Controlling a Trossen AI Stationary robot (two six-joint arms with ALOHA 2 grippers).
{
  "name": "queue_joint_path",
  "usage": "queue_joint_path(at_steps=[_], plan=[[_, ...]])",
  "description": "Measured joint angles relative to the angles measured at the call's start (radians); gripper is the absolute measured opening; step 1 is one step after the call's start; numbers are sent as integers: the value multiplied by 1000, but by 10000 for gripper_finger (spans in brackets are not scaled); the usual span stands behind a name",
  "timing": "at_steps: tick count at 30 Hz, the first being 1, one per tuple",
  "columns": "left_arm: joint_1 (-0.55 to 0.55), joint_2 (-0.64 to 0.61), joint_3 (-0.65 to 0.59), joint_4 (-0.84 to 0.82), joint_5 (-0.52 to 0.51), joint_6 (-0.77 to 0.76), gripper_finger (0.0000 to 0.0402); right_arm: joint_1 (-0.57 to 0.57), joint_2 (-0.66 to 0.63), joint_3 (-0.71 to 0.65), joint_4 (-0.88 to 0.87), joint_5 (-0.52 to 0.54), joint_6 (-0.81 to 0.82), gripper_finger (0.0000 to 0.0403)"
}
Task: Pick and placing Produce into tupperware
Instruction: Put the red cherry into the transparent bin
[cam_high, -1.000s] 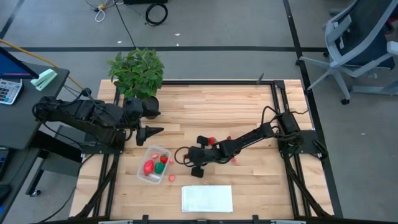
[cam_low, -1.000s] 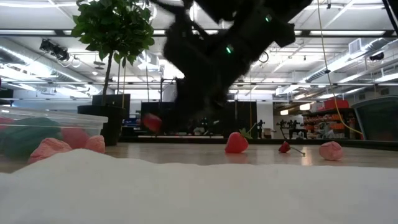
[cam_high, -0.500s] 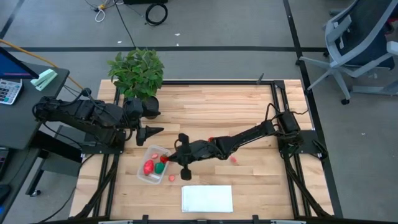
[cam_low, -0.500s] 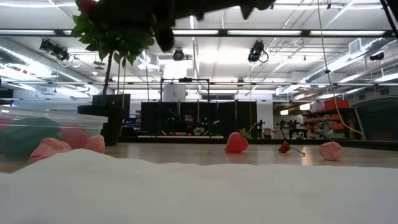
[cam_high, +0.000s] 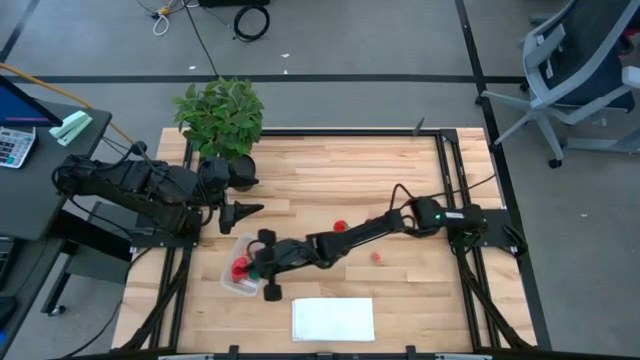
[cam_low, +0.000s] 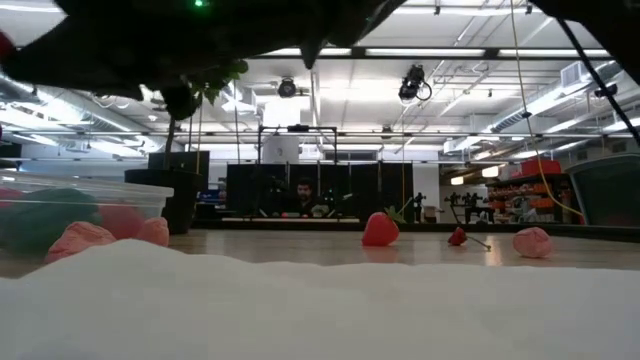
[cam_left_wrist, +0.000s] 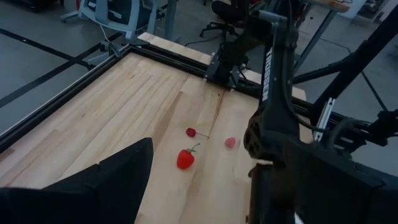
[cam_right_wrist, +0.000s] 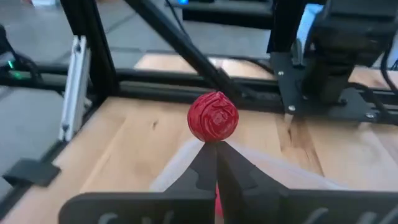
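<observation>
Half the tupperware (cam_high: 236, 278) hides beneath the right gripper (cam_high: 256, 266).

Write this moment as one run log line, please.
right gripper: shut on round red berry | over clear plastic tub | left gripper: open, waiting

Setting was a large open robotics lab or workshop: wooden table (cam_high: 330, 170) in a black metal frame (cam_high: 455, 170), grey floor with office chair (cam_high: 580, 70), ceiling strip lights (cam_low: 500, 52), potted plant (cam_high: 220, 115).
</observation>
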Motion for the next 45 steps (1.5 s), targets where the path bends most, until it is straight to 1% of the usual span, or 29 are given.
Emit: queue_joint_path(at_steps=[3,7,15,18,21,24,27,30,34,37,39,41,43,45], plan=[[1,0,0,0,-1,0,364,-6,45,94,-119,-1,-28,5],[1,0,0,-11,-1,0,364,-22,78,168,-279,0,-32,31],[1,0,0,-14,-1,0,364,-58,78,165,-331,37,-26,104],[1,0,0,-15,-1,0,364,-63,59,165,-382,40,-32,126],[1,0,0,-27,-1,0,364,-62,6,164,-509,47,-41,138],[0,0,0,-53,0,-1,364,-58,-68,166,-753,61,-24,141],[0,0,-1,-77,0,-1,364,-53,-129,165,-1046,89,7,140],[-1,0,-3,-63,-3,-9,364,-49,-187,164,-1291,171,47,138],[-7,0,-3,-28,-4,-26,364,-48,-274,164,-1538,321,186,137],[-8,0,-3,-27,-4,-27,364,-49,-332,164,-1655,399,302,137],[-8,0,-3,-26,-4,-27,364,-51,-377,164,-1709,412,368,137],[-8,0,-3,-27,-4,-27,364,-51,-427,142,-1725,417,420,137],[-8,0,-3,-27,-4,-27,364,-51,-487,74,-1709,419,460,136],[-8,0,-4,-27,-4,-27,364,-47,-563,-44,-1677,425,515,135]])
